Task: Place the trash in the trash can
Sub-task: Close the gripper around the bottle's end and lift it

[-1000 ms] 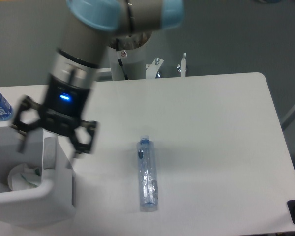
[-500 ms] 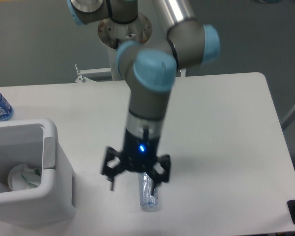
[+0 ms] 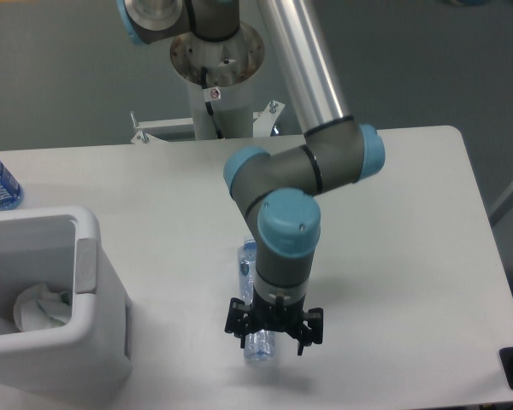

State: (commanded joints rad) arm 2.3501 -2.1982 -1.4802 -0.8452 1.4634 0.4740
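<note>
Since half a second ago the arm has dropped lower and shifted toward three o'clock, so the gripper (image 3: 274, 329) now sits squarely over the crushed bottle (image 3: 258, 345) instead of off to its nine o'clock side. Its fingers are spread, one on each side of the bottle's lower end, not yet pinched on it. The bottle lies flat on the white table (image 3: 393, 213), mostly hidden under the wrist; only its capped end at twelve o'clock and its base at six o'clock show. Its long axis runs twelve to six. The crumpled wrapper (image 3: 41, 306) rests inside the trash can (image 3: 85, 342), at nine o'clock from the gripper.
</note>
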